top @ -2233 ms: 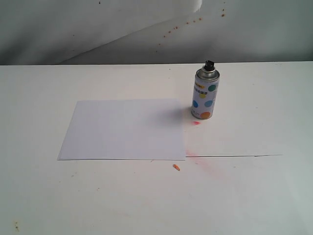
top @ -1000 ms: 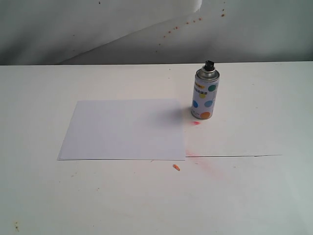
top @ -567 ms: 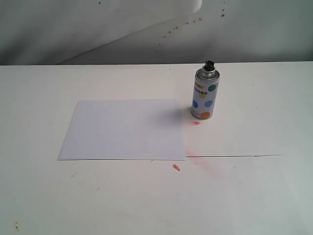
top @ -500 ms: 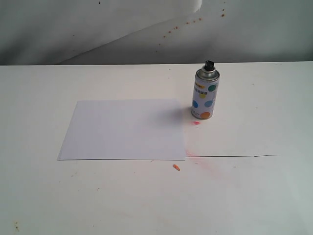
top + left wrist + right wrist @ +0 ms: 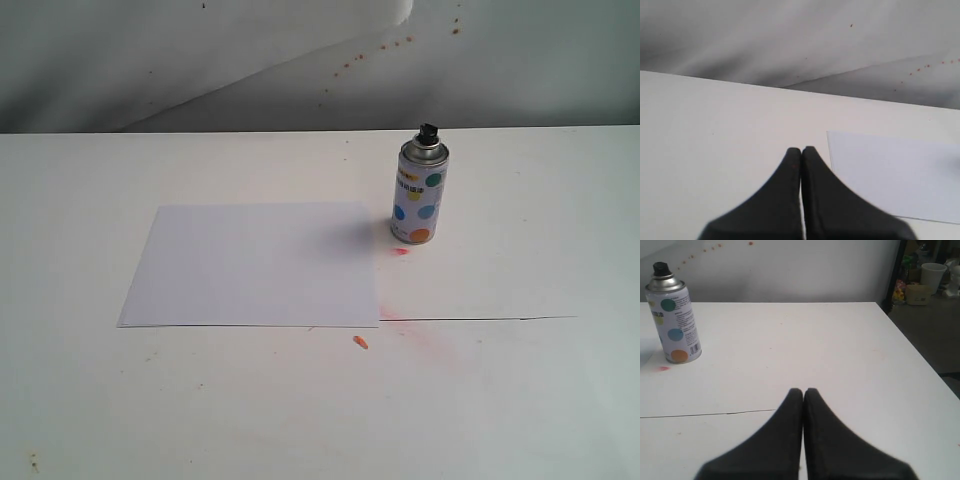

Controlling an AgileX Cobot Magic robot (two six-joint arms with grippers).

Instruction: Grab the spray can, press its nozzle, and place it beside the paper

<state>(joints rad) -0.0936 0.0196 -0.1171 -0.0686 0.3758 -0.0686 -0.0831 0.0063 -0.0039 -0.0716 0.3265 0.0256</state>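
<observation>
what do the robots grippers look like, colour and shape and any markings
Only the wrist views show them. The left gripper and the right gripper look alike: each has two matte black fingers, broad at the base and tapering to narrow, rounded tips. No cables, markings or logos show on them.

Exterior view: raised, looking obliquely down across the table [image 5: 300,420] toward the rear wall [image 5: 520,70]. Wrist views: low, near its surface, facing along it; the left shares the paper [image 5: 900,175], the right the spray can [image 5: 675,320].
</observation>
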